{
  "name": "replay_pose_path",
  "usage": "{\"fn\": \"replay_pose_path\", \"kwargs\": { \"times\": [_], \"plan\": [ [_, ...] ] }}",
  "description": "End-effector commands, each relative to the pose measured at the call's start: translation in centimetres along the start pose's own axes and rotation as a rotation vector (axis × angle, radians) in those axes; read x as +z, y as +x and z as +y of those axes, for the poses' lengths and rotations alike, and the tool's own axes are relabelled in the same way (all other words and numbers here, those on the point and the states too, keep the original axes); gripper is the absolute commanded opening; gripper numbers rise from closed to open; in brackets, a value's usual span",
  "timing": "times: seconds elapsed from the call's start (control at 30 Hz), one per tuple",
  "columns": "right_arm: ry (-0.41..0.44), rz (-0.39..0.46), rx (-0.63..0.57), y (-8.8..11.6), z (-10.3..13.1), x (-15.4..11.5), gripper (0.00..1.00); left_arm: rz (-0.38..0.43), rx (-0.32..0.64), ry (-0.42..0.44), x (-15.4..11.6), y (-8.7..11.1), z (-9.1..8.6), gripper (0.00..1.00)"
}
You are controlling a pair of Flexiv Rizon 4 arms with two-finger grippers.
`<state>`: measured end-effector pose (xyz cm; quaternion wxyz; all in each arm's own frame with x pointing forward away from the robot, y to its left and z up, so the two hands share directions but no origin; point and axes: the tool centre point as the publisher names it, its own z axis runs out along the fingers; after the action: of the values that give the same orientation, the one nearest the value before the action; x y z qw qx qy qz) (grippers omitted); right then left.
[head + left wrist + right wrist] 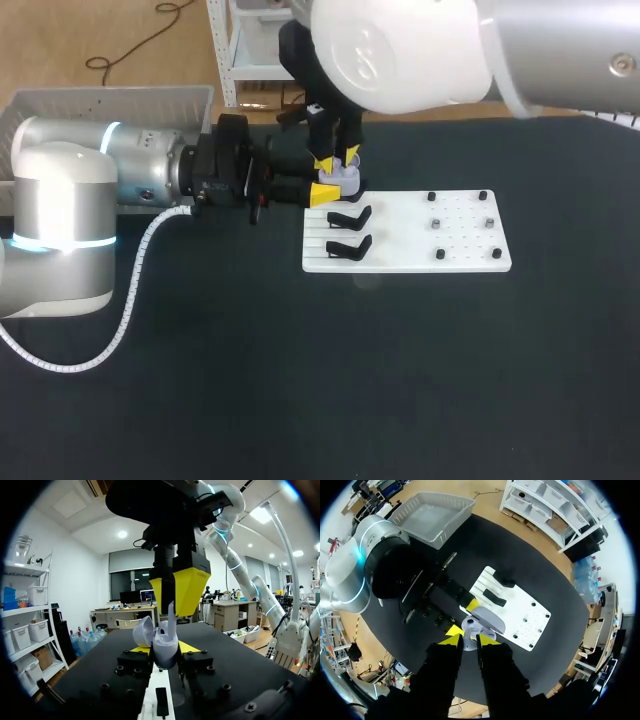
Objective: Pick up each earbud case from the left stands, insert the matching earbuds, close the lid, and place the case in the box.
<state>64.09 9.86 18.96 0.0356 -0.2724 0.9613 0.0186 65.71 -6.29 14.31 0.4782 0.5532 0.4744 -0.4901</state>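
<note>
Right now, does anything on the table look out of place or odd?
Nothing stands out. The left gripper holds the case, lid open; the right gripper holds an earbud at its opening; both empty stands sit straight on the board.

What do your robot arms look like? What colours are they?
Both arms are chunky round tubes. The left arm is silver and white with a glowing light-blue ring, and a white ribbed hose loops beside it. The right arm has a smooth white shell and a silver part. Each arm ends in black parts with two fingers tipped bright yellow.
</note>
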Motion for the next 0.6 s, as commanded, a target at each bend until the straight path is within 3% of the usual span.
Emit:
{"fn": "replay_pose_path", "kwargs": {
  "times": [0.03,0.6],
  "plan": [
    [0.002,0.001,-0.001,-0.09,-0.01,0.06,0.0,0.0,0.002,-0.004,0.01,0.01,-0.1,0.0],
    [0.022,0.013,-0.004,-0.69,0.04,0.2,0.0,0.0,0.002,-0.004,0.01,0.01,-0.1,0.0]
  ]
}}
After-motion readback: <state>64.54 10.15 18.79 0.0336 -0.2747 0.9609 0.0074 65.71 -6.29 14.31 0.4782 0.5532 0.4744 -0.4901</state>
